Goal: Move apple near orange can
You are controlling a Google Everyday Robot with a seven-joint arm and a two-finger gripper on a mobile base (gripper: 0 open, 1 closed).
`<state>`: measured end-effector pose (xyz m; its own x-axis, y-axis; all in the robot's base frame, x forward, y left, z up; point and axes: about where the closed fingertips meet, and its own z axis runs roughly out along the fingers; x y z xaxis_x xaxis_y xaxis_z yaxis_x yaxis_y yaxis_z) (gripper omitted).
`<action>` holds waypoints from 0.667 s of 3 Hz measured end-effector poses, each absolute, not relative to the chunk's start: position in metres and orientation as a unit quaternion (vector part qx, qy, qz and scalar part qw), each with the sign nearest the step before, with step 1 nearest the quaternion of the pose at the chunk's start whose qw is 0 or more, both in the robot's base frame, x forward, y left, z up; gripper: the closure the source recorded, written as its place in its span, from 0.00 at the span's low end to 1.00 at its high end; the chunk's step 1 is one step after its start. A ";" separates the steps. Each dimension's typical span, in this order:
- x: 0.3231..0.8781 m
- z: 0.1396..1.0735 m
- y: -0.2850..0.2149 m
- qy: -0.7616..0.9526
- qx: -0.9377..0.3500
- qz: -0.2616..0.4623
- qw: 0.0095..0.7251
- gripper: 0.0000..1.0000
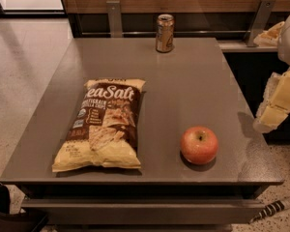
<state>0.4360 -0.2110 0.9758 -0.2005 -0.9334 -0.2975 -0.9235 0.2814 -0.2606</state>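
Apple (199, 145) rests on tabletop (193, 81), front right, near the front edge, stem dimple up. Chip bag (102, 124) lies flat to its left, apart from it. Orange can (165, 33) stands upright at the far edge, well apart from the apple. Gripper (278, 105) hangs past the tabletop's right side, holding nothing visible. Jaws spread or pressed together: cannot tell.

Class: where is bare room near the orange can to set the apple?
Bare tabletop flanks the orange can on both sides and in front. Chip bag crowds left; apple front right; end effector off right edge.
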 end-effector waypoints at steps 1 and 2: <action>0.435 0.939 -0.216 0.763 -0.591 0.052 0.255 0.00; 0.422 0.895 -0.207 0.728 -0.582 0.153 0.327 0.00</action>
<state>0.4221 -0.2074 0.8950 -0.1082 -0.7479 -0.6549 -0.9482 0.2755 -0.1580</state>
